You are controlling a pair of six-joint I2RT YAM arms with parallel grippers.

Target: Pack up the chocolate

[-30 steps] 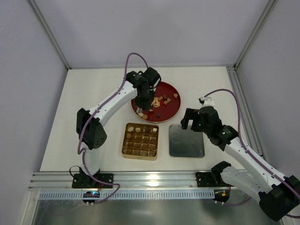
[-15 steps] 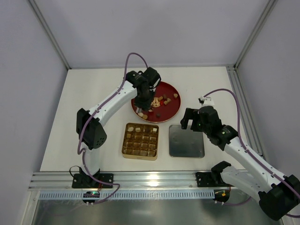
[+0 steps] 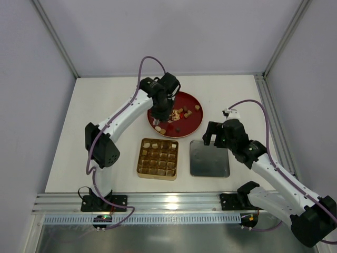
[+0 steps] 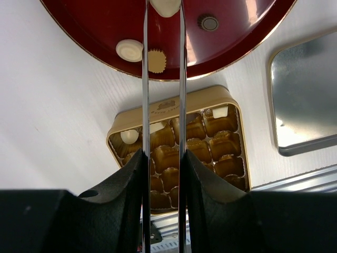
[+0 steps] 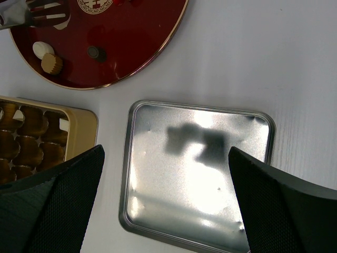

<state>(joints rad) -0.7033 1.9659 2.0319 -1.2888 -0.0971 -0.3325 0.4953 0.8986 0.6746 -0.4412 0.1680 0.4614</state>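
The chocolate (image 3: 181,112) lies loose on the round red plate (image 3: 194,124): dark, tan and cream pieces. My left gripper (image 3: 159,119) hangs over the plate's near left part, and the long metal tongs it holds are shut on a cream white chocolate (image 4: 165,5). Below it in the left wrist view are a white disc (image 4: 129,50), a tan cup (image 4: 156,60) and a dark round piece (image 4: 208,22). The gold gridded box (image 3: 158,158) holds several pieces, two of them white (image 4: 129,136). My right gripper (image 3: 213,135) is open and empty above the silver lid (image 5: 200,174).
The silver lid (image 3: 209,158) lies right of the gold box (image 4: 174,105), both in front of the plate. An aluminium rail (image 3: 168,203) runs along the table's near edge. White walls and frame posts enclose the table.
My left gripper has shifted slightly up over the plate, with the cream piece between the tongs. The right arm has not moved.
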